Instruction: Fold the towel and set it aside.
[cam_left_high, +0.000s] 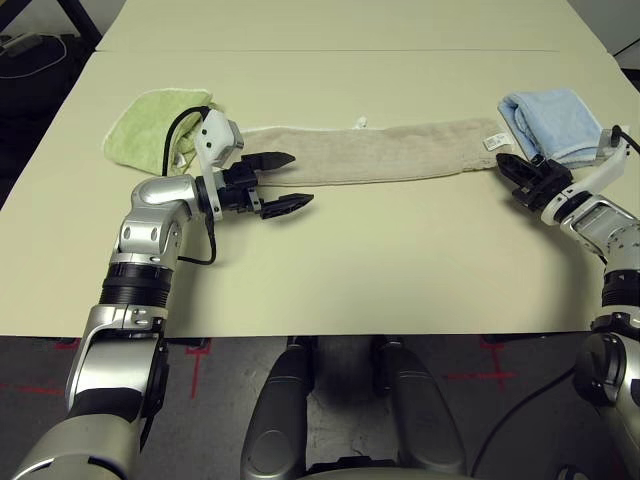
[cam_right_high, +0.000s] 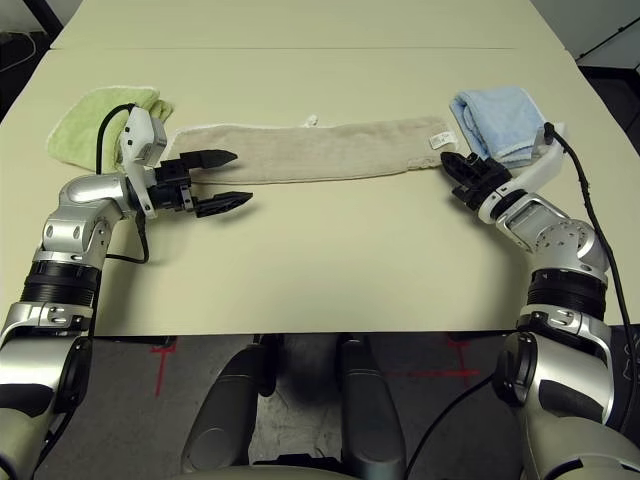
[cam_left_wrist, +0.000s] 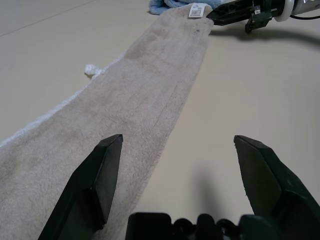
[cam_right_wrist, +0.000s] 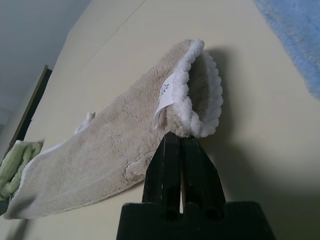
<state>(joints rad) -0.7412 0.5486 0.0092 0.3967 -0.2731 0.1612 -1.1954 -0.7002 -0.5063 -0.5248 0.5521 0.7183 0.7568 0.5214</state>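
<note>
You see the towel (cam_left_high: 375, 152) lying as a long, narrow beige strip across the middle of the bench (cam_left_high: 400, 260), folded lengthwise, with its white loop (cam_left_high: 359, 123) on the far edge and its white tag (cam_left_high: 493, 141) at the right end. The right claw (cam_right_wrist: 180, 142) is pinched shut on that right-end corner, which lifts and curls just above its tips. The left claw (cam_left_high: 282, 181) hovers at the towel's left end with its fingers spread wide, one over the cloth, one over bare bench.

A light green folded towel (cam_left_high: 150, 128) sits just past the left end, partly hidden behind the left wrist. A light blue folded towel (cam_left_high: 550, 122) sits just beside the right end, close behind the right claw.

The bench is pale cream with a seam across its far part. Dark floor (cam_left_high: 30, 80) shows beyond its left edge.
</note>
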